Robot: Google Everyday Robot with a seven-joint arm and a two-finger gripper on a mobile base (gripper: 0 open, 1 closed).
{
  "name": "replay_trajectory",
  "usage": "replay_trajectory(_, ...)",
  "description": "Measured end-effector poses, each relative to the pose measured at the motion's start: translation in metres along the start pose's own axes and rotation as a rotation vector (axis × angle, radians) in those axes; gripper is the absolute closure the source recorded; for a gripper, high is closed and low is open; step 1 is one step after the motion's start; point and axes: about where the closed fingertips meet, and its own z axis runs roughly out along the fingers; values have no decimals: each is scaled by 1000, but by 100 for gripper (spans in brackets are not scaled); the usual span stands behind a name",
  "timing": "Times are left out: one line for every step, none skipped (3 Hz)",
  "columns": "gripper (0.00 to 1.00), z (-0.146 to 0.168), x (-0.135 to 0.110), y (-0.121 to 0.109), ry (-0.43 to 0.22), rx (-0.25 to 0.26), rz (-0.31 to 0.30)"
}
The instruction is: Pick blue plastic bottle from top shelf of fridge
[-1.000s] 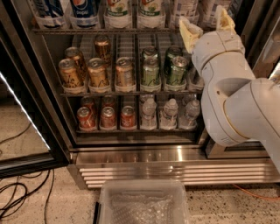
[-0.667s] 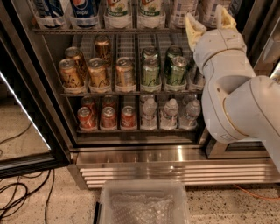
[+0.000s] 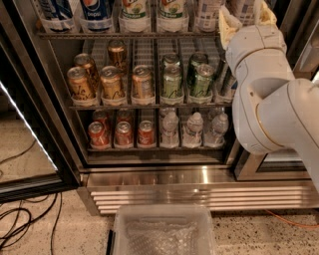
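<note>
Rising since a second ago, the gripper (image 3: 245, 16) now faces the pale-labelled bottles at the right end of the top shelf (image 3: 129, 35), fingers spread open. Moving to the blue plastic bottle looks like the next step.

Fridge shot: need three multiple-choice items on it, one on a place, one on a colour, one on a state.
1. Where is the gripper?
A) at the top shelf, right end
B) at the bottom rack
C) over the floor bin

2. What colour are the right-hand cans on the middle rack?
A) red
B) green
C) blue

3. How do the fingers stand?
A) pressed together
B) spread apart
C) hidden behind the arm

Key:
1 A: the gripper is up among the large bottles at the upper right.
2 B: those cans are green, beside gold ones to their left.
3 B: the two tan fingers show with a clear gap between them.
</note>
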Motion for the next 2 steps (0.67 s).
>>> replay_trajectory(43, 8, -4, -5, -1, 9, 0)
replay_trajectory(42, 19, -5, -10, 6, 22, 0)
